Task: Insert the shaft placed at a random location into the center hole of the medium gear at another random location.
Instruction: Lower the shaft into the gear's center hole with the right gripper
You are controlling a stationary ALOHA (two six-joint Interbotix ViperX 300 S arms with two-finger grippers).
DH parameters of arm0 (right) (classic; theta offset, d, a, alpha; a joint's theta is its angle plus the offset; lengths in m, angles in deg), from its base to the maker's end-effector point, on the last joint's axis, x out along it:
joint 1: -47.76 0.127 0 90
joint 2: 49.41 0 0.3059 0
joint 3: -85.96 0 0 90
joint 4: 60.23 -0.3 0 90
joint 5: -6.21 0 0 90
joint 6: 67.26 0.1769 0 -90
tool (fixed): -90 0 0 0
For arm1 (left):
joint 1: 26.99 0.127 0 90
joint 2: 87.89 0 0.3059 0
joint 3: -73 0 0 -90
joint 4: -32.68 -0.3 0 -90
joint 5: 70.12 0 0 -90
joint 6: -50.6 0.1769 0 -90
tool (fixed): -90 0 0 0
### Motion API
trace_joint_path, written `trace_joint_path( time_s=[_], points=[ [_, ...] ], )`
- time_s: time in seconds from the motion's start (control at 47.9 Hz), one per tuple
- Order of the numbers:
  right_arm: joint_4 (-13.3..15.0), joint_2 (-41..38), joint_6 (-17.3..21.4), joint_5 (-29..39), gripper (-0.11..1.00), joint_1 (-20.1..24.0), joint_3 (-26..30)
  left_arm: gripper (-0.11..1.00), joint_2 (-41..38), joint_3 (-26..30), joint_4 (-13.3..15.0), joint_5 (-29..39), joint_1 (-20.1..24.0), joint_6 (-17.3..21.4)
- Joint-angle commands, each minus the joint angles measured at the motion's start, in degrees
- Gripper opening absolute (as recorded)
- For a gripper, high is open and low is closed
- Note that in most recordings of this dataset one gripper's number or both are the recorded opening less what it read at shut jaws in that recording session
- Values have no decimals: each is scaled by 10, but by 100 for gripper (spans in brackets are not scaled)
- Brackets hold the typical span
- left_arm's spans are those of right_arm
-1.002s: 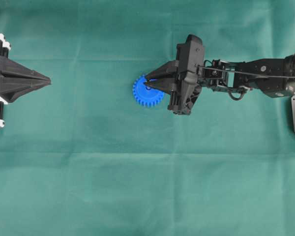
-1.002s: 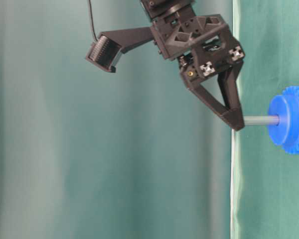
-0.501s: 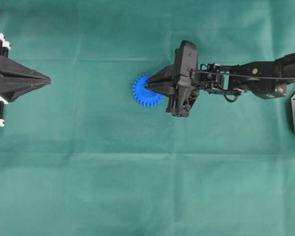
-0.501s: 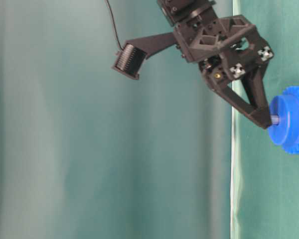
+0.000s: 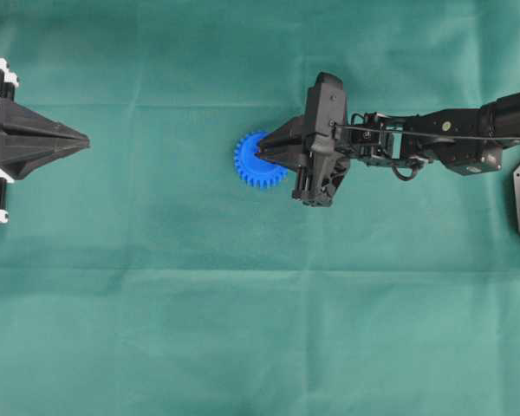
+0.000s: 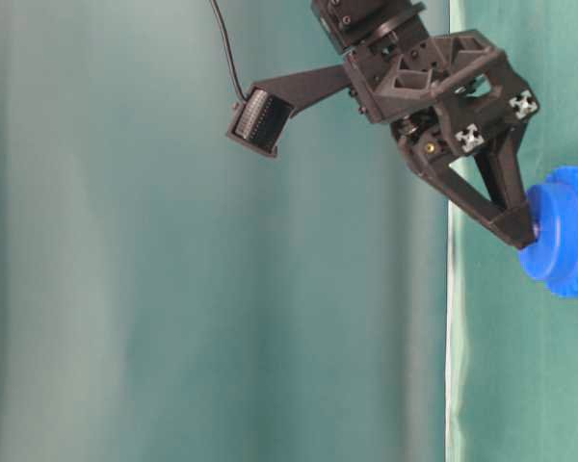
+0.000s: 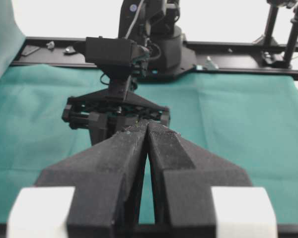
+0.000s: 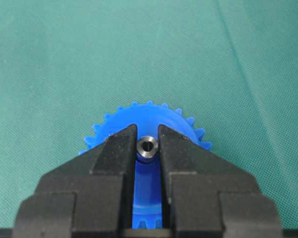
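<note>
The blue medium gear (image 5: 255, 165) lies flat on the green cloth, also seen as the gear (image 8: 149, 121) under my right gripper. My right gripper (image 8: 147, 141) is shut on the shaft (image 8: 147, 147), a small silvery pin seen end-on between the fingertips. In the table-level view the right gripper (image 6: 525, 231) presses down against the gear's hub (image 6: 549, 226), with the shaft sunk in the center hole and hidden there. My left gripper (image 5: 82, 139) rests at the far left, shut on nothing, the same left gripper (image 7: 147, 128) in its wrist view.
Green cloth (image 5: 243, 329) covers the whole table. The right arm (image 5: 433, 139) stretches in from the right edge. A black frame rail (image 7: 238, 67) and the arm base stand behind the cloth in the left wrist view.
My right gripper has moved down with the shaft, which slid from fully exposed above the gear hub into the center hole until the fingertips meet the hub. The left arm is unchanged.
</note>
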Motion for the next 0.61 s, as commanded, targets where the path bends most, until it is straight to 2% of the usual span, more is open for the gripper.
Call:
trace_joint_path(
  time_s=[0.0, 0.104, 0.146, 0.209, 0.334, 0.397, 0.585],
  points=[
    [-1, 7, -4, 2, 14, -3, 12, 0, -4, 12, -2, -5, 2, 1],
    [-1, 8, -4, 2, 15, -3, 13, 0, -4, 12, -2, -5, 2, 1],
    [-1, 7, -4, 2, 21, -3, 13, 0, -4, 12, -2, -5, 2, 1],
    [-1, 8, -4, 2, 37, -2, 14, 0, -4, 12, -1, -5, 3, 1],
    [0, 8, -4, 2, 76, -2, 17, 0, -4, 12, -2, -4, 2, 1],
    [1, 9, -4, 2, 89, -1, 17, 0, -4, 12, -2, -5, 2, 1],
    [1, 30, -5, 14, 83, 3, 17, 0, -4, 12, -2, -5, 2, 1]
  ],
)
